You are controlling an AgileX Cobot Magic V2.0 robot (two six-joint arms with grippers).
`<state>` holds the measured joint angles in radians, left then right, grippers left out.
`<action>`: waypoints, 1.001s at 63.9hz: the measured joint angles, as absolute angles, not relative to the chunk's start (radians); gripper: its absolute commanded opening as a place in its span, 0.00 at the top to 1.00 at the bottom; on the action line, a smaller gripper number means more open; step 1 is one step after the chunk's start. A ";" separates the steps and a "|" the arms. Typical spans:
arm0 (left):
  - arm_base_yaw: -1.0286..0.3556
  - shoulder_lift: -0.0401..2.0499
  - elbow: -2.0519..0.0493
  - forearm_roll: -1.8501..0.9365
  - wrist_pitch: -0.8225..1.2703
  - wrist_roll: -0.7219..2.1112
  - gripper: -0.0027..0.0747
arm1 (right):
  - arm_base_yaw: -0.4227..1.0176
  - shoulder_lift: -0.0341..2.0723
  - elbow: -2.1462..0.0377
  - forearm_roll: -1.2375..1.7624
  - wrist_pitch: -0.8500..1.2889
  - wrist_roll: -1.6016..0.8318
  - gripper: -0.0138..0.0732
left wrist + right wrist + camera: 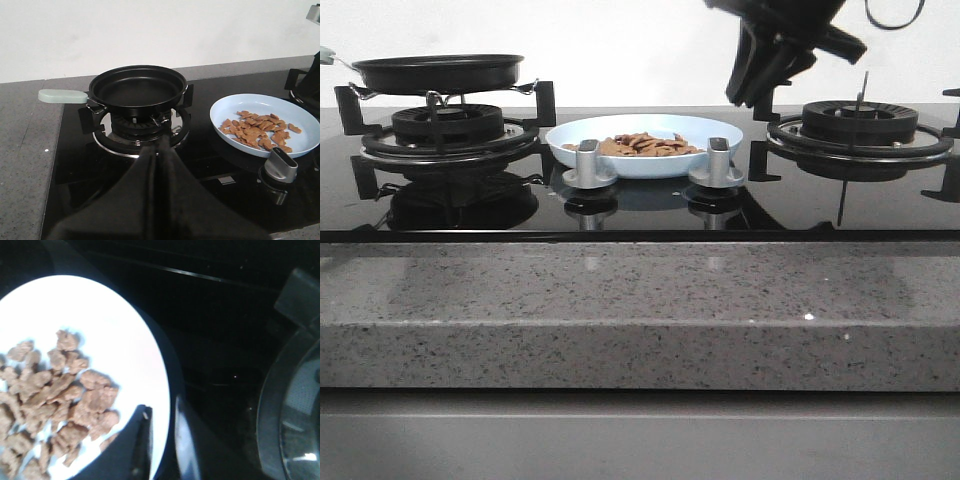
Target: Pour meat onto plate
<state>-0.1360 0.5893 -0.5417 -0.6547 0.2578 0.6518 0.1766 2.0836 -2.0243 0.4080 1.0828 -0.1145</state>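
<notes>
1. Meat (pixel 260 131) lies heaped inside the plate (pixel 305 145); pan (pixel 136 87) sits empty on the left burner (pixel 135 131), so the pour looks finished and what remains, I judge, is backing both arms off cleanly.
2. Left gripper (pixel 159 150): fingers pressed together, holding nothing, pan just ahead of the tips, plate off to its right side. Pale handle (pixel 62 95) sticks out to its left, untouched.
3. Right gripper (pixel 760 75): raised in the front view, above and to the right of the plate, near the right burner (pixel 860 125). In its wrist view the two fingers (pixel 142 440) show a narrow gap, nothing between them; plate rim right below the tips, meat just beyond.
4. Doing it well: lift the right arm straight up before any sideways travel, because the tips hang over the rim and a drag could tip the shallow dish. Keep the left arm clear of the pan handle.
5. Materials: plate smooth, pale blue-white, glossy, low raised rim, likely slides easily on the black glass hob (pixel 640 215). Meat is small thin brown-orange pieces, irregular, loose. Pan matte black, round. Knobs (pixel 588 160) metallic, in front of the plate. Counter edge (pixel 640 290) speckled grey stone.
</notes>
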 measured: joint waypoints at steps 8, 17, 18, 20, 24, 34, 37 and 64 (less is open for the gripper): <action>-0.136 0.589 -0.542 -0.655 0.258 0.652 0.99 | 0.175 2.084 -2.068 0.408 1.146 -0.114 0.91; -0.136 0.589 -0.542 -0.655 0.258 0.652 0.99 | 0.175 2.080 -2.079 0.408 1.187 -0.114 0.91; -0.136 0.589 -0.542 -0.655 0.258 0.652 0.99 | 0.175 2.080 -2.079 0.408 1.190 -0.114 0.91; -0.136 0.589 -0.542 -0.655 0.258 0.652 0.99 | 0.175 2.074 -2.079 0.406 1.194 -0.114 0.91; -0.136 0.589 -0.542 -0.655 0.258 0.652 0.99 | 0.175 2.056 -2.079 0.396 1.197 -0.114 0.91; -0.136 0.589 -0.542 -0.655 0.258 0.652 0.99 | 0.175 1.948 -2.042 0.351 1.176 -0.114 0.91; -0.136 0.589 -0.542 -0.655 0.258 0.652 0.99 | 0.175 1.905 -2.010 0.341 1.158 -0.114 0.91; -0.136 0.589 -0.542 -0.655 0.258 0.652 0.99 | 0.175 1.269 -1.322 0.221 0.798 -0.113 0.91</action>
<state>-0.1360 0.5893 -0.5417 -0.6547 0.2578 0.6518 0.1750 1.2694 -1.3223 0.2205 0.7984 -0.1129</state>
